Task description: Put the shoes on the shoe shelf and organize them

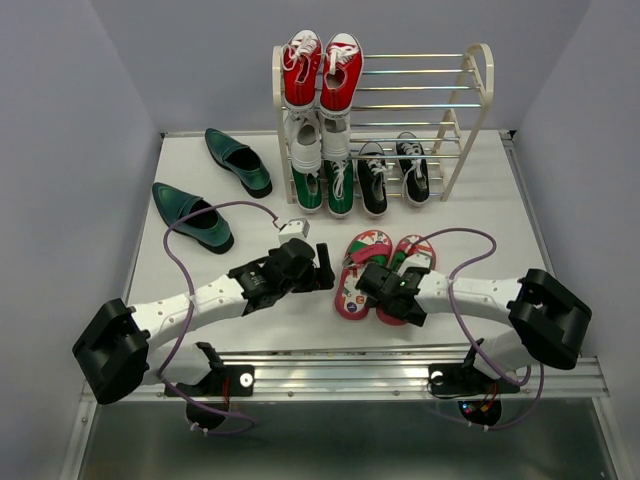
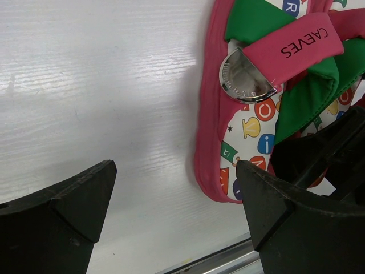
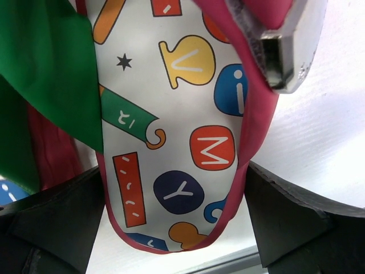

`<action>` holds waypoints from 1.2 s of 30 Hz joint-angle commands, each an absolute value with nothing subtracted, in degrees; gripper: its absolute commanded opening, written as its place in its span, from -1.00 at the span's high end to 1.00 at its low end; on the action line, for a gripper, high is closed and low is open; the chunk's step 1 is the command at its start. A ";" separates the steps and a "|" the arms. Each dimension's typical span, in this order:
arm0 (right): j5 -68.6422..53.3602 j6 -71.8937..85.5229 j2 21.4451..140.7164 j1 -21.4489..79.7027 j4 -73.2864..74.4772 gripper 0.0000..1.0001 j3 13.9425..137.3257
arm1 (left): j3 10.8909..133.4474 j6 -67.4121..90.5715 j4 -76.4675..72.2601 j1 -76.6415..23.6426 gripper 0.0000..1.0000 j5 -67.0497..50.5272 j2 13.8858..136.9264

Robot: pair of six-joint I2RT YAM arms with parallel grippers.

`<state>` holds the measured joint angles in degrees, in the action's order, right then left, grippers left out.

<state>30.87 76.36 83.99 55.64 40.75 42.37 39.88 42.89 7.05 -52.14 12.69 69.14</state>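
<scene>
The cream shoe shelf [image 1: 481,80] stands at the back. A pair of black sneakers [image 1: 372,178] sits on its lower tier, to the right. Two teal loafers [image 1: 238,160] [image 1: 192,215] lie on the table at the left. Two pink-edged flip-flops lie side by side at front centre. The left one [image 1: 357,272] [image 2: 251,131] is free. My right gripper [image 1: 385,295] [image 3: 174,217] is open, its fingers either side of the right flip-flop's [image 1: 412,255] [image 3: 182,131] heel, close against the pink edge. My left gripper [image 1: 328,270] [image 2: 175,194] is open and empty, just left of the flip-flops.
Red sneakers [image 1: 320,70], white sneakers [image 1: 318,140] and green sneakers [image 1: 322,188] fill the shelf's left side, one pair per tier. A metal rail [image 1: 400,372] runs along the table's front edge, just in front of the flip-flop heels. Purple cables loop over both arms.
</scene>
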 commanded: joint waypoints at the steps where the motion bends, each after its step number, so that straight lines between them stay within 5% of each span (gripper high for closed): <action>1: 36.30 74.45 88.24 51.16 37.10 -1.00 36.04 | 40.69 42.01 7.29 -52.47 -0.98 14.06 68.55; 5: 37.27 73.92 88.07 51.15 36.47 -1.00 35.68 | 41.13 42.01 7.73 -52.47 -0.98 13.98 68.99; 7: 36.83 73.22 87.54 51.15 36.12 -0.84 35.60 | 41.48 42.01 7.91 -52.47 -0.98 13.97 69.17; 11: 37.26 72.34 84.13 51.15 36.56 0.42 36.03 | 41.84 42.10 8.44 -52.47 -0.98 14.06 68.91; 14: 39.81 72.16 80.35 51.15 41.37 0.98 37.87 | 41.84 42.36 8.44 -52.47 -0.98 14.15 68.56; 22: 50.00 66.72 70.50 51.15 53.61 0.99 46.40 | 42.45 42.71 8.53 -52.47 -0.98 14.41 69.52; 36: 47.47 45.74 57.04 51.15 50.81 0.99 53.69 | 44.30 42.19 8.35 -52.47 -0.98 14.50 72.16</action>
